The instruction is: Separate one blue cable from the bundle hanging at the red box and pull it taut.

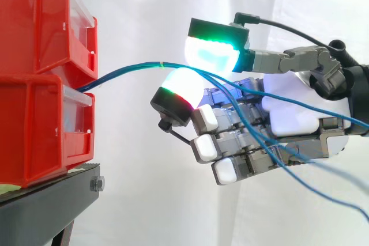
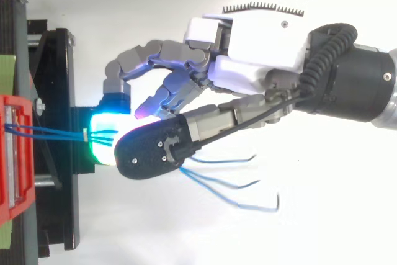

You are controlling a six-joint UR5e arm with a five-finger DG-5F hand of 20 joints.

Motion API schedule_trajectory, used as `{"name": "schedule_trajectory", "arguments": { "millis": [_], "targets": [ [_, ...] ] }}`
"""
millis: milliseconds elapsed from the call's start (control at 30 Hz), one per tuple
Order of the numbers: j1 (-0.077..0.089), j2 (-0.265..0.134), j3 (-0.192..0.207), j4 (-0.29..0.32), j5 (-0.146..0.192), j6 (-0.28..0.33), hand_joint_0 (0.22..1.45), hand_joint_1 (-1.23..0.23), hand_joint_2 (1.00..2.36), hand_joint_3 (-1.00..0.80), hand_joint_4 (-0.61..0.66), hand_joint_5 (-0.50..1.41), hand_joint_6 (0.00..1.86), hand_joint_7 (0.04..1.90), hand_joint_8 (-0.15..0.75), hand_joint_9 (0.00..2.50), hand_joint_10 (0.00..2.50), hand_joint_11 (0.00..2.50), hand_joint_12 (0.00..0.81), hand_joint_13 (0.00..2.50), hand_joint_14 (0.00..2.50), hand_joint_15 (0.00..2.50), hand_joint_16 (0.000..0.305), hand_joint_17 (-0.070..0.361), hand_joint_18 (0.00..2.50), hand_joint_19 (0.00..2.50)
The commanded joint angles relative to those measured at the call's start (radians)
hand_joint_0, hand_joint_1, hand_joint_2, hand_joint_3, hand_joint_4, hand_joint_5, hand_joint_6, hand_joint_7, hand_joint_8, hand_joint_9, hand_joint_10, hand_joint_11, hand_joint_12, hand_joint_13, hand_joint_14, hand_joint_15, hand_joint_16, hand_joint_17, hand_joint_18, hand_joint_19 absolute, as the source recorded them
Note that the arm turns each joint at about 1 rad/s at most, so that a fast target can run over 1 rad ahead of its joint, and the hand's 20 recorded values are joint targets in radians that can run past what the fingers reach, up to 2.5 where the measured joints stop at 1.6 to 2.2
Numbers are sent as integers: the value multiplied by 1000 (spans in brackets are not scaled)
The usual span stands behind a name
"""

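1. Two red bins, the upper bin stacked on the lower bin, stand at the left on the top edge of the black stand, before the white curtain.
2. The blue cables come out at the front edge of the bins, where the upper one sits on the lower one. They run right through the air in a shallow upward arc, clear of the stand.
3. A small pale tie binds the strands together just before they reach the hand; seen from above, the strands fan out a little right after it.
4. The hand reaches in from the right, level with the seam between the bins. Its green-glowing thumb pad sits above a white-and-red glowing fingertip, and the two are closed narrowly on the cables that pass between them. How many strands lie in that pinch cannot be told.
5. The other fingers are curled below the pinch, holding nothing.
6. Right of the pinch the strands cross the palm slack. Their loose ends hang free past the hand.
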Motion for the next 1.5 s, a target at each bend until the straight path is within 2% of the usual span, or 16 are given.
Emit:
{"name": "schedule_trajectory", "arguments": {
  "millis": [0,133,200,333,500,700,933,1100,1167,1267,1333,1400,1467],
  "targets": [
    [2,1,0,0,0,1,661,-795,1019,-226,41,-218,896,1328,301,831,20,810,317,902,19,507,36,82,849,562],
    [2,-1,-1,0,0,1,699,-832,1014,-309,62,-220,899,1309,296,832,19,811,317,902,18,511,37,84,862,569],
    [2,1,0,-1,0,1,725,-861,1009,-383,72,-217,895,1359,298,838,20,810,314,904,18,509,37,84,870,560],
    [2,1,0,-1,-2,1,757,-855,1000,-500,70,-215,896,1315,299,851,19,808,315,914,19,506,38,85,888,561],
    [5,1,0,-1,0,1,757,-865,1000,-500,89,-209,892,1319,297,867,19,812,313,920,20,515,37,84,896,565],
    [5,1,-1,-1,2,4,660,-803,1000,-500,146,-199,866,1239,293,875,18,826,313,921,19,532,37,84,889,582],
    [6,-1,0,15,38,41,573,-686,1000,-500,160,-197,832,1229,300,877,21,829,320,912,19,546,39,87,864,605],
    [5,-12,0,18,41,59,569,-648,1000,-500,162,-193,826,1209,304,896,22,827,325,916,21,540,39,88,863,605],
    [5,-18,-1,23,40,62,603,-667,1000,-500,158,-193,825,1199,300,896,21,832,319,920,19,543,38,86,861,620],
    [3,-22,0,31,38,64,629,-702,1006,-428,126,-194,821,1256,300,906,21,831,319,922,20,536,38,85,866,610],
    [3,-22,0,40,40,64,630,-746,1015,-305,105,-202,835,1269,301,900,21,840,320,923,19,544,38,86,868,613],
    [3,-22,0,45,38,64,643,-806,1019,-208,82,-220,853,1235,296,884,21,830,323,923,19,542,38,86,872,611],
    [3,-22,-1,45,38,64,672,-824,1020,-195,80,-225,855,1208,290,871,21,823,320,923,20,537,39,87,876,602]
  ]
}}
